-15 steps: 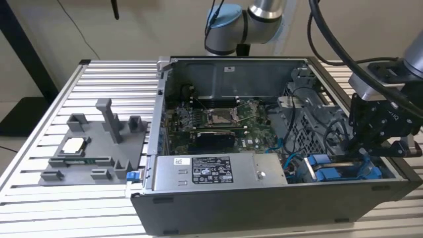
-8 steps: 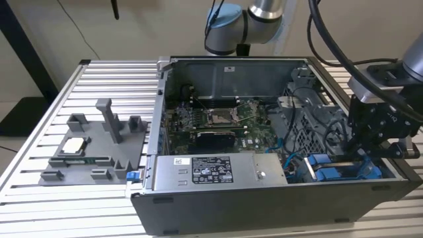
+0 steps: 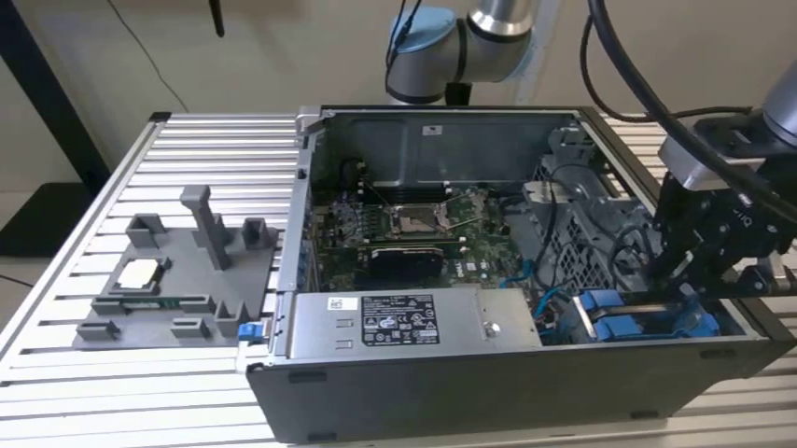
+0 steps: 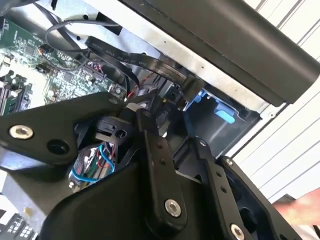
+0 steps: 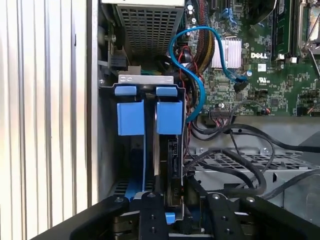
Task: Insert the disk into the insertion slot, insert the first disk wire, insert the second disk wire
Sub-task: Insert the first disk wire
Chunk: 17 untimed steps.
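The disk point(image 5: 167, 155) stands on edge in the insertion slot point(image 5: 131, 117), the drive bay with blue tabs at the near right corner of the open computer case point(image 3: 373, 392). A thin blue strip of its carrier point(image 5: 145, 165) runs along one side. My gripper point(image 5: 172, 192) reaches down into the bay point(image 3: 622, 322), its fingers point(image 5: 152, 210) close on either side of the disk's end. In the exterior view the gripper point(image 3: 678, 289) hangs over the disk's silver edge point(image 3: 636, 308). A blue wire point(image 5: 200, 95) and black wires point(image 5: 240, 150) loop loose beside the bay.
The grey power-supply box point(image 3: 412, 322) with stickers lies along the case's front wall, beside the bay. The motherboard point(image 3: 412, 229) fills the case floor. A grey fixture plate point(image 3: 174, 280) with small parts sits on the slatted table point(image 3: 75, 373) at the exterior view's left.
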Motion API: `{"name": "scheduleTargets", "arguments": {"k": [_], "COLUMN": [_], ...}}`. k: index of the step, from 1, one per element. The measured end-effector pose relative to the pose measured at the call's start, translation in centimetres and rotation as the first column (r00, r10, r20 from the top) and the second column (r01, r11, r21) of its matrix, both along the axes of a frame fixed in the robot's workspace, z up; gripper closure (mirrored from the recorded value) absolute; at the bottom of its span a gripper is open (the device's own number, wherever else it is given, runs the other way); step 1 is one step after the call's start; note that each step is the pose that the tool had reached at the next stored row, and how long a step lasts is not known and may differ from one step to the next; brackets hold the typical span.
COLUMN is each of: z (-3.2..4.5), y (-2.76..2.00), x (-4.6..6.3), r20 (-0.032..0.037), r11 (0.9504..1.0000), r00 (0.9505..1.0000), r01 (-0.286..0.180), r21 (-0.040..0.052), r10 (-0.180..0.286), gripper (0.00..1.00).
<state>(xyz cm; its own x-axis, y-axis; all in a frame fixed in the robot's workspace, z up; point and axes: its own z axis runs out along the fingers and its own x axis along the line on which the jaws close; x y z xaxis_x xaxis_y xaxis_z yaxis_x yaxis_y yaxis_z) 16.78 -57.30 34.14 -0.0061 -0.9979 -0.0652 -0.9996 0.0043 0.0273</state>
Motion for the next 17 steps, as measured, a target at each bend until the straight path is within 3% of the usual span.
{"name": "scheduleTargets", "arguments": {"k": [6, 17], "z": [1.03, 1.18], "y": [0.0, 0.0], "x": [0.01, 0.0], "r20": [-0.0003, -0.0003], "r11": [1.0, 1.0], "r00": [1.0, 1.0], "r01": [0.0, 0.0], "r21": [-0.0001, -0.0001], "r10": [0.0, 0.0], "gripper": [0.67, 0.67]}}
